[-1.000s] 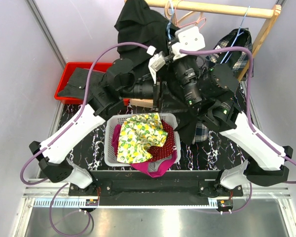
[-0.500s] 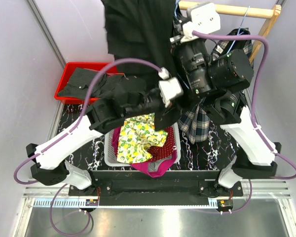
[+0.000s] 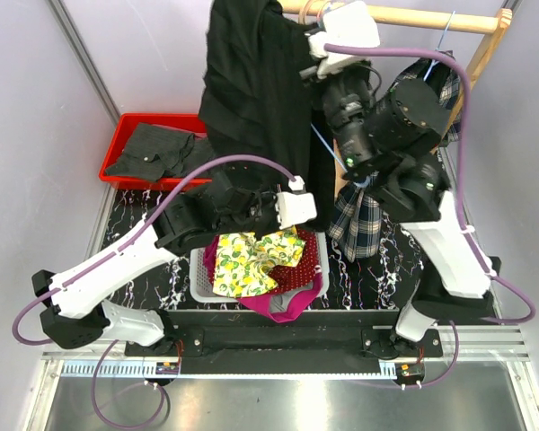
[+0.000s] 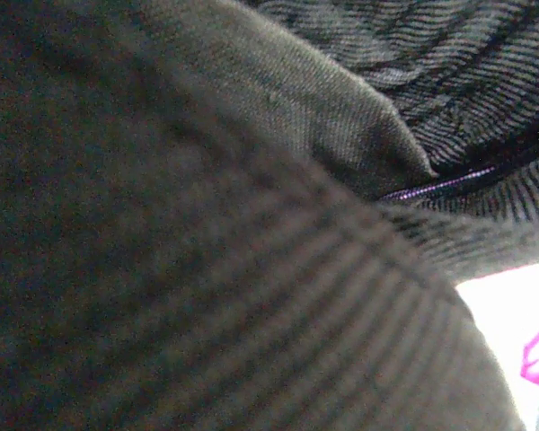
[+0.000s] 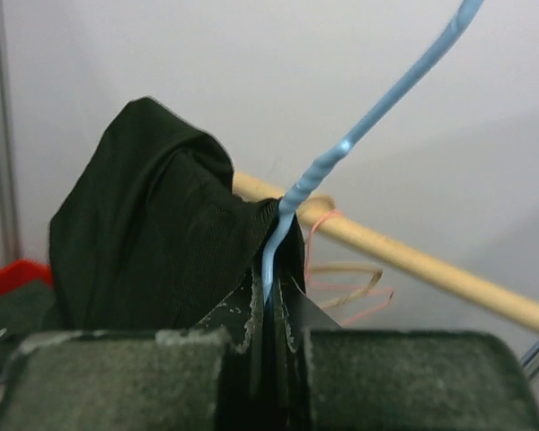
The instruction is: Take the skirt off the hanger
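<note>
The right hand [image 5: 269, 310] has its fingers pressed together on the twisted neck of the blue hanger [image 5: 341, 148], with a fold of the black skirt [image 3: 251, 81] caught beside the wire. The skirt hangs off the hanger at 12 o'clock in the overhead view, in front of the wooden rail [image 3: 431, 18] and above the counter [image 3: 135, 211]. The left hand [image 3: 298, 199] sits at the skirt's lower edge, and dark ribbed cloth fills its camera, so I cannot tell how its fingers stand.

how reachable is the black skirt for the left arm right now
Probably well within reach: the left arm ends at the lower edge of the black skirt, its wrist camera filled with dark fabric, nothing between. The right gripper holds the blue hanger up.
</note>
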Tool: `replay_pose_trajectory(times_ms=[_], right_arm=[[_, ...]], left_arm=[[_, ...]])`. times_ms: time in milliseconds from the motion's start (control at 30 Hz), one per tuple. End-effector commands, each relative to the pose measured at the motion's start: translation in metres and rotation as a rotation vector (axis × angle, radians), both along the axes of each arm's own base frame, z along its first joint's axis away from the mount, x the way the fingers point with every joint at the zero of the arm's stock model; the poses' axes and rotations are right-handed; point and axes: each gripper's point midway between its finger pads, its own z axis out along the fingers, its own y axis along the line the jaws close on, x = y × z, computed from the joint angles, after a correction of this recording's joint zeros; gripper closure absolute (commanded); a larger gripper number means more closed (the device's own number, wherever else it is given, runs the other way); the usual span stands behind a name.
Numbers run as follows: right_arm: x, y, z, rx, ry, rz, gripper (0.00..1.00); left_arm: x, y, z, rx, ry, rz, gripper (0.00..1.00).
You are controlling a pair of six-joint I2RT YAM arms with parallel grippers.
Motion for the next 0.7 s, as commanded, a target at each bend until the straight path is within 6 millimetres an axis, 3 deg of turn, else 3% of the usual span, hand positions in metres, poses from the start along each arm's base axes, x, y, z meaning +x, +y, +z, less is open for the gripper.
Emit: replay_pose_trajectory(times_ms=[0,33,67,100,133,167,200,233,267,333,400,433,533,667], right_arm=[[-0.041,-0.068,0.017,0.263,0.092,0.092,1.00],[-0.044,-0.062,-0.013,0.170,0.183,0.126,1.00],[-0.068,-0.073,-0.011,0.246,0.209,0.250,1.00],[-0.071,-0.062,-0.039,0.207,0.285,0.291,1.00],[-0.082,-0.063,-0.053,0.249,0.350,0.347,1.00],[-0.113,-0.087,-0.047,0.295,0.337,0.460,1.00],[-0.119,-0.075,-0.075,0.261,0.401,0.508,1.00],[-0.131,-0.080,-0.079,0.314,0.423,0.563,1.00],[-0.155,-0.100,-0.075,0.346,0.399,0.640,1.00],[-0.161,-0.102,-0.100,0.331,0.456,0.650,1.00],[-0.160,-0.107,-0.113,0.316,0.490,0.622,1.00],[-0.158,-0.101,-0.123,0.281,0.519,0.618,1.00],[-0.155,-0.081,-0.136,0.197,0.567,0.633,1.00],[-0.159,-0.056,-0.143,0.120,0.614,0.698,1.00]], left_arm=[[-0.003,0.013,-0.009,0.123,-0.056,-0.036,1.00],[0.000,0.013,0.007,0.101,-0.087,-0.025,1.00],[0.003,0.014,0.013,0.095,-0.108,-0.019,1.00],[0.011,0.019,0.021,0.104,-0.151,0.012,0.99],[0.013,0.021,0.034,0.091,-0.178,0.026,0.93],[0.016,0.022,0.040,0.090,-0.197,0.035,0.82],[0.020,0.026,0.046,0.093,-0.223,0.056,0.56],[0.022,0.028,0.060,0.065,-0.239,0.073,0.45],[0.023,0.028,0.067,0.050,-0.242,0.087,0.34],[0.019,0.029,0.089,-0.006,-0.238,0.093,0.01],[0.011,0.024,0.099,-0.044,-0.212,0.061,0.01],[0.006,0.026,0.115,-0.080,-0.215,0.052,0.01],[-0.002,0.025,0.133,-0.127,-0.210,0.014,0.01],[-0.001,0.023,0.136,-0.129,-0.218,-0.016,0.01]])
